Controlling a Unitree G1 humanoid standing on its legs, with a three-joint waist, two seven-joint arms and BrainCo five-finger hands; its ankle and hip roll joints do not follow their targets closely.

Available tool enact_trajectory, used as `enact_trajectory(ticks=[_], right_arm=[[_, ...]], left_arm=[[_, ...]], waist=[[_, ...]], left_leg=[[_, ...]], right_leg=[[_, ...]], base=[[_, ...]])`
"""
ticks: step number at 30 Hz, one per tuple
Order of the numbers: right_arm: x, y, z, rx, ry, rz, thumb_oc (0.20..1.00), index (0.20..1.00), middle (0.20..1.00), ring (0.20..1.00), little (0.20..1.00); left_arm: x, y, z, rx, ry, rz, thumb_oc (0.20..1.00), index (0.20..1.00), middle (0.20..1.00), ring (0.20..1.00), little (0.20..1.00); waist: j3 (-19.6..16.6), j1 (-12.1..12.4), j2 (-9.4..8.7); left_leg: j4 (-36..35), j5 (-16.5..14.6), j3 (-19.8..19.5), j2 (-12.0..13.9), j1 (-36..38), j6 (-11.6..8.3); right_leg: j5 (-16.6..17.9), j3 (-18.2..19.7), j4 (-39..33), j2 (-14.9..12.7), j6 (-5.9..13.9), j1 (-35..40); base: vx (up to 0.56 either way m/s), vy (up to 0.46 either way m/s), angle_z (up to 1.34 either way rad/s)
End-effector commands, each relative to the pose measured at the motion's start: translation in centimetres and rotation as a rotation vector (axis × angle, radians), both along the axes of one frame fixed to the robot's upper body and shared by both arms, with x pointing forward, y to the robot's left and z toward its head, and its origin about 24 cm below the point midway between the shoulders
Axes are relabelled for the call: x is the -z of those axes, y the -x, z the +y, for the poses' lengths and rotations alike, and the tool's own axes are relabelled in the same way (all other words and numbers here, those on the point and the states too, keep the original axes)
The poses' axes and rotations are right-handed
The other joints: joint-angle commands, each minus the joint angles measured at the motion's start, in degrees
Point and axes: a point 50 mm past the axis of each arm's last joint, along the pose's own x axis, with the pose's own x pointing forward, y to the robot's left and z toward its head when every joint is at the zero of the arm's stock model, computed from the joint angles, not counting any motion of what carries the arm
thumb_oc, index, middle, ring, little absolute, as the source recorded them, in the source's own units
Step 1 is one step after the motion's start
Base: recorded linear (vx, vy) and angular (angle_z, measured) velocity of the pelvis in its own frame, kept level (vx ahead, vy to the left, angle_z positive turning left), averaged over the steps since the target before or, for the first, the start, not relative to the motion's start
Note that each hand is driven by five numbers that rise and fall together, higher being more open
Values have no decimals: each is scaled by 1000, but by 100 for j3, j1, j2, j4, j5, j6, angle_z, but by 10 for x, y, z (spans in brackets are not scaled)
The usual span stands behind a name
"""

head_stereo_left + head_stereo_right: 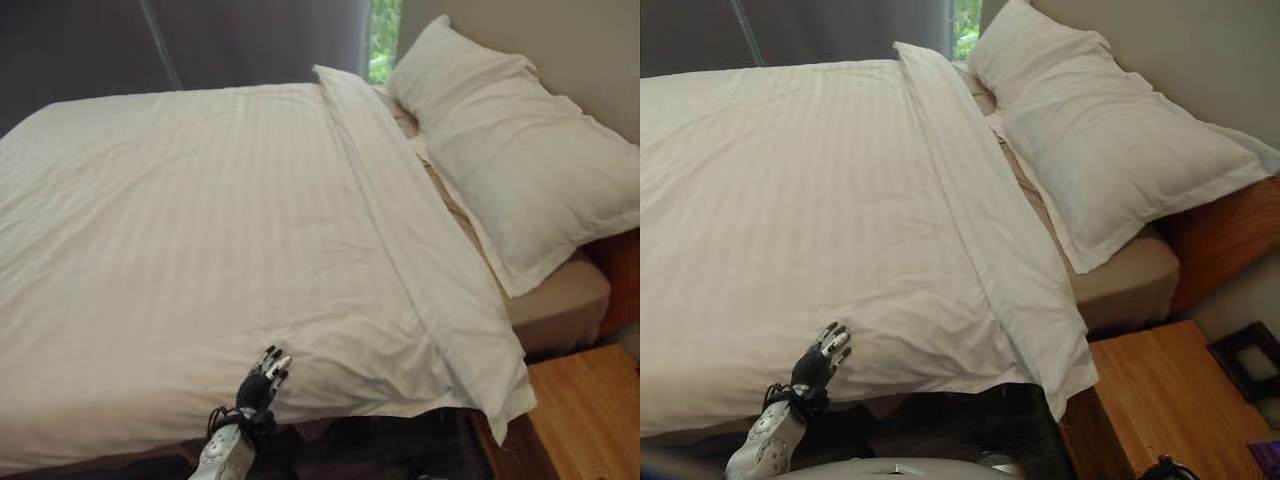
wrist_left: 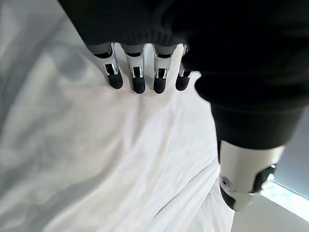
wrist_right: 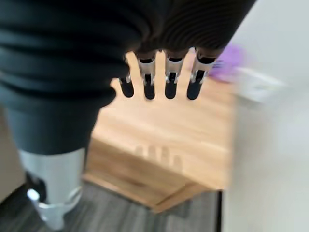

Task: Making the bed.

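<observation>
Grey curtain behind, beige wall to the right, bed across the middle. White striped duvet spread nearly flat, top edge folded back in a long band beside the big white pillow, tan sheet bare beneath that. Left hand up at the duvet's near edge, fingers straight and relaxed over the white cloth, gripping nothing. Right hand over the wooden nightstand, fingers straight too, also empty.
</observation>
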Motion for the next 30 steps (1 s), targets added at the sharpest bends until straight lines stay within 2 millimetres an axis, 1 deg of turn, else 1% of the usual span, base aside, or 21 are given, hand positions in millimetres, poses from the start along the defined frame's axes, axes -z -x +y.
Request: enact_trajectory(ticks=[1,2,3,4,5,6,7,8,9,11,12,13,14,15,18,19,23,26,27,28,30], right_arm=[[-21,-50,-12,-43,21,-172,1000,1000,1000,1000,1000],[-26,-54,-14,-54,24,-210,1000,1000,1000,1000,1000],[-39,-68,-18,-92,36,-294,1000,1000,1000,1000,1000],[-67,-97,-16,-174,50,-478,1000,1000,1000,1000,1000],[-68,-96,-17,-172,51,-477,1000,1000,1000,1000,1000],[-98,-122,-6,-235,17,-693,740,740,740,740,740],[-108,-130,1,-221,-16,-800,498,498,498,498,498],[-109,-129,0,-218,-15,-800,200,200,200,200,200],[-131,-149,17,-160,-147,-1065,200,200,200,200,200],[-150,-164,34,-52,-333,-1336,200,200,200,200,200],[-160,-176,48,28,-513,-1505,200,200,200,200,200],[-163,-184,59,91,-673,-1599,200,200,200,200,200],[-163,-184,59,92,-676,-1601,200,200,200,200,200],[-168,-192,69,169,-847,-1710,200,200,200,200,200],[-172,-206,89,293,-1108,-1835,200,200,200,200,200],[-172,-206,89,294,-1111,-1837,200,200,200,200,200],[-181,-219,96,410,-1280,-1964,200,200,200,200,200],[-201,-250,111,433,-1430,-2003,200,200,200,200,200],[-207,-258,114,426,-1436,-2005,200,200,200,200,200],[-209,-259,114,423,-1437,-2009,200,200,200,200,200],[-218,-277,119,443,-1434,-1993,200,200,200,200,200]], left_arm=[[-23,-25,1,4,21,-139,1000,1000,1000,1000,1000],[-23,-24,2,-3,18,-138,1000,1000,1000,1000,1000],[-23,-23,4,-13,11,-135,1000,1000,1000,1000,1000],[-23,-23,6,-30,-3,-132,1000,1000,1000,1000,1000],[-22,-23,6,-28,-3,-132,1000,1000,1000,1000,1000],[-21,-23,6,-29,-24,-125,1000,1000,1000,1000,1000],[-20,-24,4,-24,-27,-122,1000,1000,1000,1000,1000],[-20,-25,3,-22,-28,-123,1000,1000,1000,1000,1000],[-19,-27,2,-22,-33,-116,1000,1000,1000,1000,1000],[-17,-29,3,-27,-27,-102,1000,1000,1000,1000,1000],[-15,-30,5,-32,-15,-93,1000,1000,1000,1000,1000],[-14,-30,5,-40,-4,-88,1000,1000,1000,1000,1000],[-14,-30,6,-41,-5,-90,1000,1000,1000,1000,1000],[-13,-29,6,-43,18,-87,1000,1000,1000,1000,1000],[-5,-21,5,-34,31,-54,1000,1000,1000,1000,1000],[-5,-22,5,-34,29,-54,1000,1000,1000,1000,1000],[2,-16,6,-31,28,-28,1000,1000,1000,1000,1000],[1,-24,2,2,26,-38,1000,1000,1000,1000,1000],[0,-28,-1,18,22,-46,1000,1000,1000,1000,1000],[-1,-30,-1,18,23,-51,1000,1000,1000,1000,1000],[-6,-39,-4,37,12,-77,1000,1000,1000,1000,1000]], waist=[[54,44,-144],[52,13,-184],[48,-33,-234],[43,-114,-313],[31,-98,-301],[30,-201,-356],[22,-239,-362],[5,-214,-347],[-7,-288,-338],[-31,-320,-291],[-43,-318,-242],[-44,-311,-220],[-46,-309,-218],[-47,-266,-179],[-54,-144,-138],[-52,-149,-145],[14,-8,-99],[389,185,52],[550,217,90],[567,217,98],[925,299,232]], left_leg=[[150,165,-34,487,-6,-280],[151,154,-32,489,0,-279],[150,140,-23,494,8,-276],[158,90,-4,488,28,-276],[148,114,5,497,10,-271],[159,75,40,494,33,-270],[160,68,57,497,44,-265],[150,96,73,512,18,-261],[156,70,90,503,58,-266],[150,73,89,505,79,-268],[132,99,85,509,84,-265],[139,76,72,500,98,-272],[129,102,78,508,83,-267],[119,103,54,502,89,-274],[107,113,13,501,68,-287],[110,113,6,500,63,-288],[111,157,-78,501,-24,-307],[122,256,-183,509,-274,-355],[128,298,-204,514,-382,-367],[131,304,-204,519,-397,-366],[142,448,-235,571,-699,-429]], right_leg=[[-127,-235,96,-295,173,46],[-121,-235,96,-298,180,42],[-101,-225,96,-301,187,19],[-109,-201,116,-317,203,1],[-85,-193,109,-305,195,-23],[-89,-163,133,-321,208,-48],[-87,-157,141,-325,209,-63],[-59,-141,135,-307,196,-102],[-83,-112,147,-334,202,-97],[-85,-106,148,-352,198,-109],[-71,-108,143,-350,183,-123],[-97,-122,150,-362,190,-102],[-74,-117,144,-351,181,-123],[-83,-144,135,-360,184,-111],[-81,-203,122,-370,191,-100],[-83,-209,122,-371,191,-99],[-94,-263,127,-367,183,-123],[-70,-257,132,-372,166,-334],[-45,-236,135,-380,165,-436],[-39,-232,139,-376,162,-453],[50,-173,151,-361,148,-768]], base=[[0,0,0],[0,0,0],[0,0,0],[0,0,0],[0,0,0],[0,0,0],[0,0,0],[10,27,-6],[16,32,-10],[29,47,-12],[29,49,-13],[8,34,-10],[16,39,2],[18,32,8],[21,21,8],[-7,2,8],[-23,-10,15],[-211,-14,11],[-209,1,13],[-240,7,7],[-348,-1,2]])
